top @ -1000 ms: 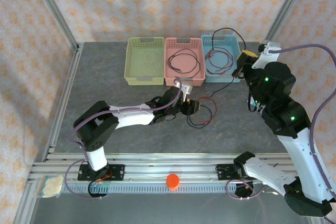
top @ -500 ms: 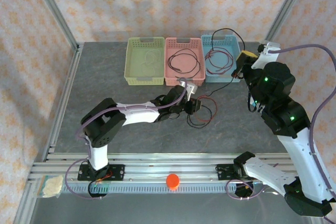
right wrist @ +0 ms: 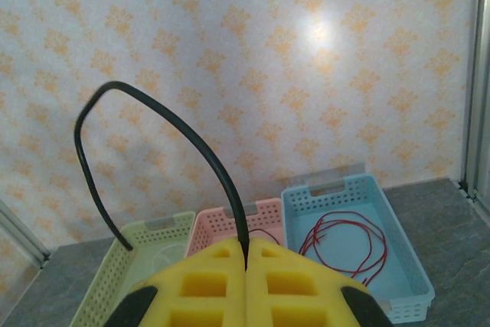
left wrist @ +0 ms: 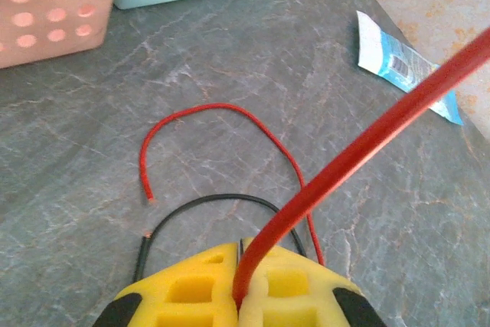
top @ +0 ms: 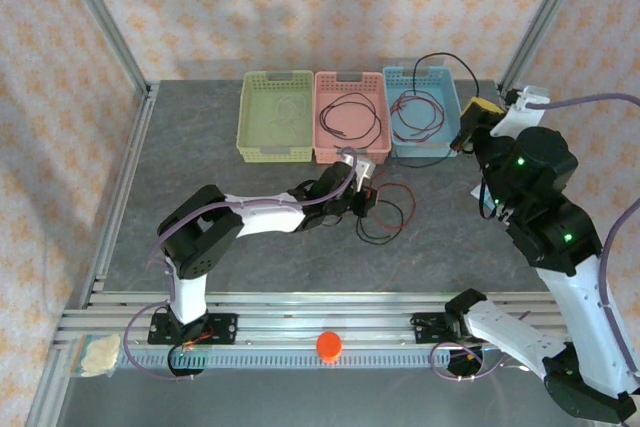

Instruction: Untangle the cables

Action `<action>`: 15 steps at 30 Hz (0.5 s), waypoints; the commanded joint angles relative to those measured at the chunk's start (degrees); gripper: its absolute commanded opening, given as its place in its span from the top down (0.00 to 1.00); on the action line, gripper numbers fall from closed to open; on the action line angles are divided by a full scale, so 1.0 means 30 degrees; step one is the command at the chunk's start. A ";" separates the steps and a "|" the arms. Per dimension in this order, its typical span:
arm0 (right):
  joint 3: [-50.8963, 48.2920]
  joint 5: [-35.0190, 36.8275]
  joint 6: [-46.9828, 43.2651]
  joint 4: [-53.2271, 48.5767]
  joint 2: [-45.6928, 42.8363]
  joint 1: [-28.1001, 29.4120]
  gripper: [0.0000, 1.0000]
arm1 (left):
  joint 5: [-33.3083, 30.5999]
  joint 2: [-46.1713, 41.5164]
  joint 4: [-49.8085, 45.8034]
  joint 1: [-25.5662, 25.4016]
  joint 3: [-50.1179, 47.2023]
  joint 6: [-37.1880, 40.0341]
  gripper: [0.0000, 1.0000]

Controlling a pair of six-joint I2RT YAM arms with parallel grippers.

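Observation:
My left gripper is low over the table in front of the pink basket, shut on a red cable that runs up and away to the right. More red cable and a black cable curve on the table just beyond its pads. My right gripper is raised beside the blue basket, shut on a black cable that arcs high to the left. Red coils lie in the blue basket, black coils in the pink one, a pale coil in the green basket.
The three baskets stand side by side at the back of the grey table. A white and blue packet lies on the table to the right of the left gripper. An orange knob sits on the front rail, a small bag at its left end.
The left gripper has shut on the red cable after reaching a little further right. The right gripper has moved slightly right with its black cable.

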 commanded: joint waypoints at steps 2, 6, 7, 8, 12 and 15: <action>0.0555 0.1030 -0.0440 0.0726 -0.0548 0.0098 1.00 | -0.0488 0.0275 -0.0218 0.0279 -0.0454 -0.0099 1.00; 0.0586 0.1014 -0.0466 0.0777 -0.0541 0.0083 1.00 | -0.0509 0.0269 -0.0253 0.0320 -0.0668 -0.0201 1.00; 0.0559 0.0974 -0.0470 0.0750 -0.0466 0.0096 1.00 | -0.0477 0.0251 -0.0225 0.0294 -0.0733 -0.0212 0.92; 0.0535 0.0984 -0.0471 0.0677 -0.0333 0.0098 1.00 | -0.0445 0.0177 -0.0222 0.0323 -0.0784 -0.0214 0.79; 0.0114 0.0970 -0.0398 0.0731 0.0131 0.0098 1.00 | -0.0765 -0.0842 -0.0119 0.0338 -0.1398 -0.0202 0.40; -0.0230 0.1098 -0.0152 0.1003 0.0569 0.0098 1.00 | -0.1063 -0.1999 0.0137 0.0339 -0.2302 -0.0154 0.27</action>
